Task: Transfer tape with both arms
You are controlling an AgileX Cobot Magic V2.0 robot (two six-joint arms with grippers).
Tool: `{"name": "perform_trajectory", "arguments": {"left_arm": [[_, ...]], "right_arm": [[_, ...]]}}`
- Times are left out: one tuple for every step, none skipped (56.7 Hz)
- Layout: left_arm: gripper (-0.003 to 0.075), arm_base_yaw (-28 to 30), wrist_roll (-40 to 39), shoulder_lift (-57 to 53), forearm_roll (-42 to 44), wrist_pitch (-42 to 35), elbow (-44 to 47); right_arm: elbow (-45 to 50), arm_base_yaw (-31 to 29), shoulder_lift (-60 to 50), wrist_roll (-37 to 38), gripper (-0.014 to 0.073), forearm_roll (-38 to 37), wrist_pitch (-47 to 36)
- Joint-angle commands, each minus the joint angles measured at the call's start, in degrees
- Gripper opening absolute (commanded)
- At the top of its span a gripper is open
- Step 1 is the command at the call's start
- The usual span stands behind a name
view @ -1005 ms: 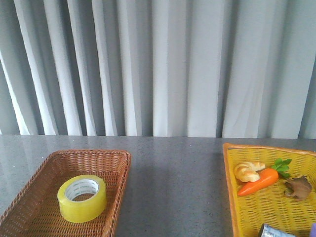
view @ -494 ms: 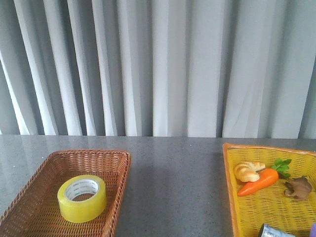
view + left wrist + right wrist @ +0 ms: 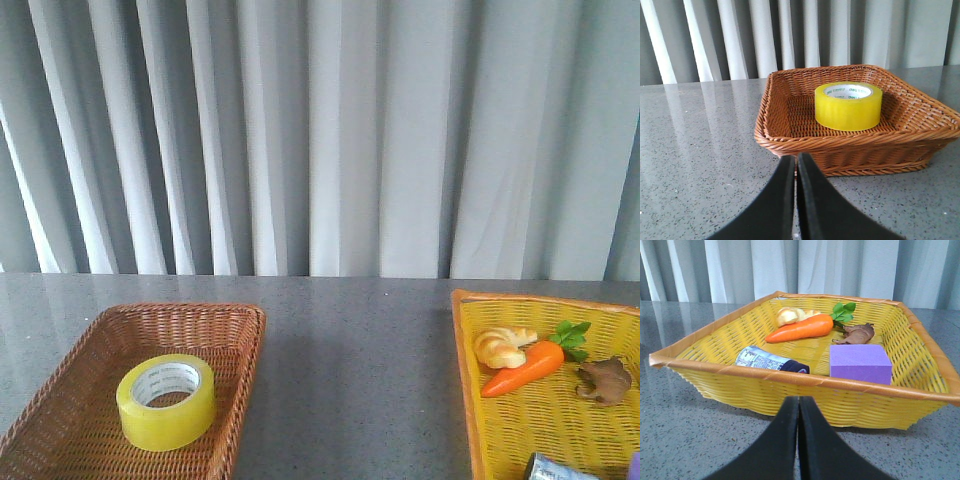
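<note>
The yellow tape roll (image 3: 166,401) with a white printed core lies flat in the brown wicker basket (image 3: 240,330) at the front left of the table. It also shows in the left wrist view (image 3: 848,105), inside the same basket (image 3: 790,142). My left gripper (image 3: 796,159) is shut and empty, low over the table just outside the basket's near wall. My right gripper (image 3: 799,400) is shut and empty, just outside the near wall of the yellow basket (image 3: 715,367). Neither arm shows in the front view.
The yellow basket (image 3: 462,350) at the front right holds a croissant (image 3: 503,346), a toy carrot (image 3: 524,369), a brown animal figure (image 3: 604,380) and a can (image 3: 560,468). The right wrist view also shows a purple block (image 3: 860,363) in it. A grey curtain hangs behind the table.
</note>
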Motion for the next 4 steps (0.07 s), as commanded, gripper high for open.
{"name": "perform_trajectory", "arguments": {"left_arm": [[-0.0005,0.08,-0.47,-0.91,-0.51,-3.92,-0.42],[-0.0005,0.08,-0.47,-0.91,-0.51,-3.92,-0.42],[-0.0005,0.08,-0.47,-0.91,-0.51,-3.92,-0.42],[-0.0005,0.08,-0.47,-0.91,-0.51,-3.92,-0.42]], "right_arm": [[0.27,-0.08,-0.45,-0.70,-0.0007,-0.01,-3.99],[0.27,-0.08,-0.45,-0.70,-0.0007,-0.01,-3.99],[0.27,-0.08,-0.45,-0.70,-0.0007,-0.01,-3.99],[0.27,-0.08,-0.45,-0.70,-0.0007,-0.01,-3.99]]}}
